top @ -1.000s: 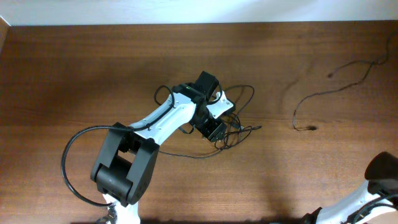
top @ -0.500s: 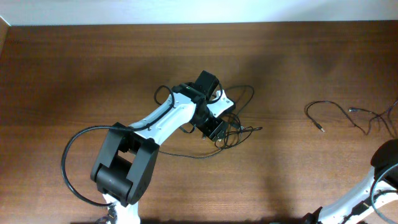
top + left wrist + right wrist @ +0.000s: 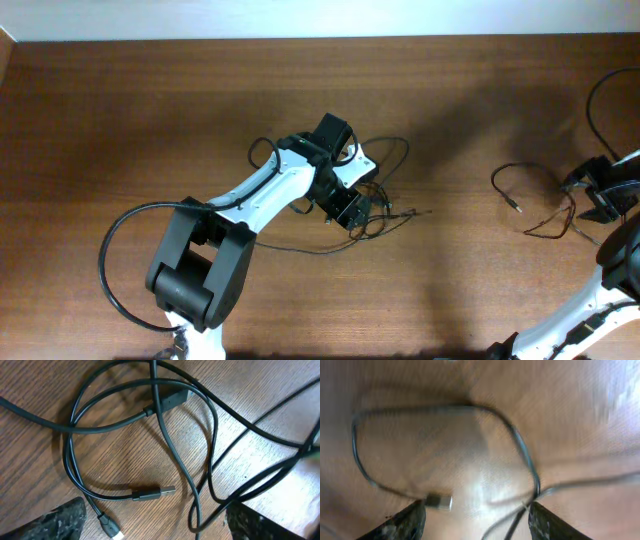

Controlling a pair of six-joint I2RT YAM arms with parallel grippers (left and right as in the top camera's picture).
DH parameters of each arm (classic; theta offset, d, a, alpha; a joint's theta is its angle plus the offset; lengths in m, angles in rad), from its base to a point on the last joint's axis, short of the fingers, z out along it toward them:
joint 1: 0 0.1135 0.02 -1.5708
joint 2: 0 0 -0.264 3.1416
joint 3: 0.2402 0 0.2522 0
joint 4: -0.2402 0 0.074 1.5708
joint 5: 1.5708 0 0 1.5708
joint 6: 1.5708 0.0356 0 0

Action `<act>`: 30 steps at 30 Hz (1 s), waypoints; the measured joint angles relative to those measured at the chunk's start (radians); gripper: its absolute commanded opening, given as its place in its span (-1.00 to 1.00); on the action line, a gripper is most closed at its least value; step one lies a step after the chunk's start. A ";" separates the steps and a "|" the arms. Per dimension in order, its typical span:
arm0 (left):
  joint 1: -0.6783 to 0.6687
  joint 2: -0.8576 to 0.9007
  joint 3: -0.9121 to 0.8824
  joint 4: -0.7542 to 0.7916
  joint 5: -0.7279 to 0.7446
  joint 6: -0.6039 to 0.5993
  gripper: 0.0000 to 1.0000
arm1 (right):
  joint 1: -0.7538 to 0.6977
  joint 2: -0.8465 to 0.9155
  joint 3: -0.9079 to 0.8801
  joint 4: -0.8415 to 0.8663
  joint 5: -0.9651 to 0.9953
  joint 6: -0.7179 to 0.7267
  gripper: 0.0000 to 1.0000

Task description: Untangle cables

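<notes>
One cable (image 3: 420, 408) lies separate under the right gripper (image 3: 477, 521), its jaws parted and empty, while the left gripper (image 3: 155, 522), jaws wide, hangs over the tangle (image 3: 380, 202) not yet undone.

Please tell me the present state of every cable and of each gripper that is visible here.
Cable bundle: tangled, loops crossing one another, lying on the table.
Single cable: one loose loop, lying flat, apart from the bundle.
Left gripper: open, over the bundle.
Right gripper: open, over the single cable.
</notes>
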 measured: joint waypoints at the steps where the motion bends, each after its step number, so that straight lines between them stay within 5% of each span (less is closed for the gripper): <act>1: 0.000 0.000 0.000 0.002 0.000 -0.003 0.93 | 0.000 0.000 0.033 -0.037 -0.007 0.002 0.38; 4: 0.000 0.000 0.000 0.006 0.000 -0.004 0.82 | 0.015 -0.010 0.179 -0.121 -0.011 -0.006 0.49; 9: 0.000 0.000 0.009 0.022 0.000 -0.018 -0.62 | 0.156 -0.051 0.290 -0.266 -0.147 -0.166 0.52; 13: 0.000 0.000 0.015 0.052 0.000 -0.033 -0.99 | 0.333 -0.051 0.255 -0.368 -0.220 -0.293 0.51; 20: 0.003 0.000 0.015 0.054 -0.004 -0.037 -1.00 | 0.529 -0.055 0.036 -0.351 -0.288 -0.291 -0.13; 23: 0.008 0.000 0.015 0.053 -0.016 -0.037 -0.98 | 0.513 -0.076 -0.051 -0.301 -0.330 -0.293 -0.12; 30: 0.008 0.000 0.016 0.069 -0.024 -0.052 -0.88 | 0.498 -0.354 -0.534 0.138 -0.447 -0.170 -0.06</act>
